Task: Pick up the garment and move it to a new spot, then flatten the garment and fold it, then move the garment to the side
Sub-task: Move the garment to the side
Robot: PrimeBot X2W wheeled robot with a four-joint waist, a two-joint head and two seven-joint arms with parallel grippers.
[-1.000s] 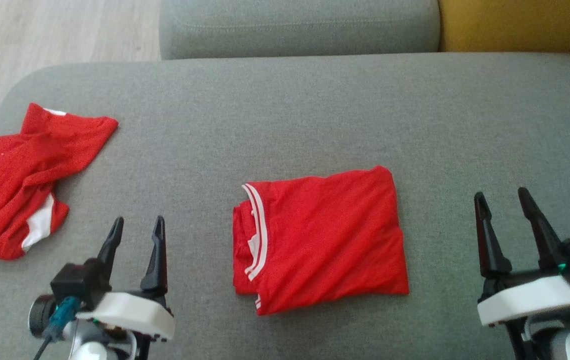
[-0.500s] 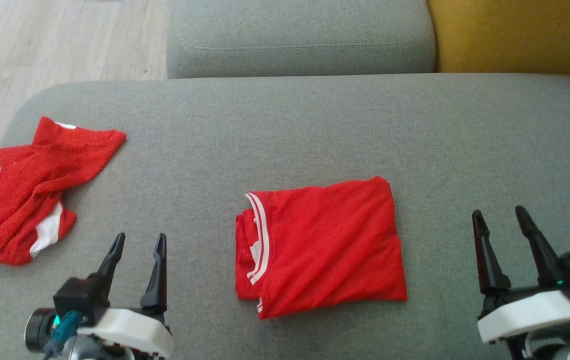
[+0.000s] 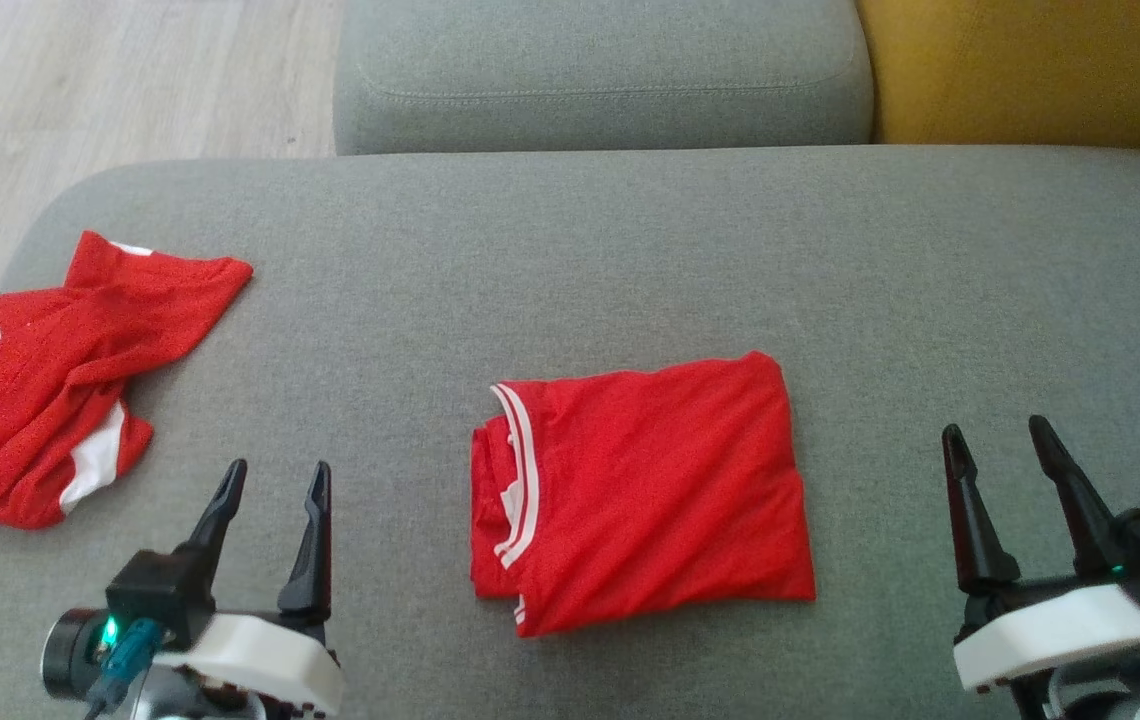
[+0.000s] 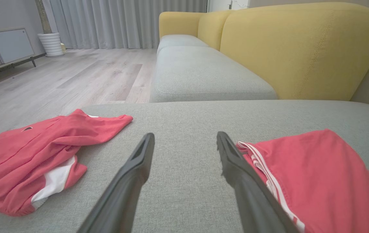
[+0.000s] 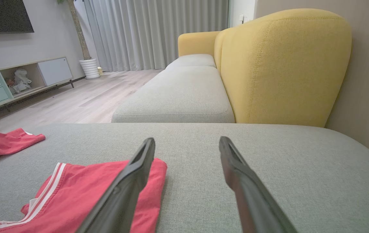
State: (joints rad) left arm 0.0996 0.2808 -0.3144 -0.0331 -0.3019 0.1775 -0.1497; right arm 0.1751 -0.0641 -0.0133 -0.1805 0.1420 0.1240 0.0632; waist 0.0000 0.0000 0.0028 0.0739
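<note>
A red garment (image 3: pixel 645 490) with white-striped trim lies folded into a rectangle in the middle of the grey cushion (image 3: pixel 630 260). It also shows at the lower right of the left wrist view as the folded garment (image 4: pixel 314 174) and at the lower left of the right wrist view as the folded garment (image 5: pixel 84 197). My left gripper (image 3: pixel 275 480) hovers open to its left, nothing between the fingers. My right gripper (image 3: pixel 998 438) hovers open to its right, also holding nothing. Both grippers stand apart from the cloth.
A second red garment (image 3: pixel 60 370) with white patches lies crumpled at the cushion's left edge. Beyond the cushion are another grey seat (image 3: pixel 600 70), a yellow backrest (image 3: pixel 1030 70) at the far right, and wooden floor (image 3: pixel 110 80) at the left.
The camera tilted, so the whole picture slid downward a little. Both grippers stay open and hold their places beside the folded garment.
</note>
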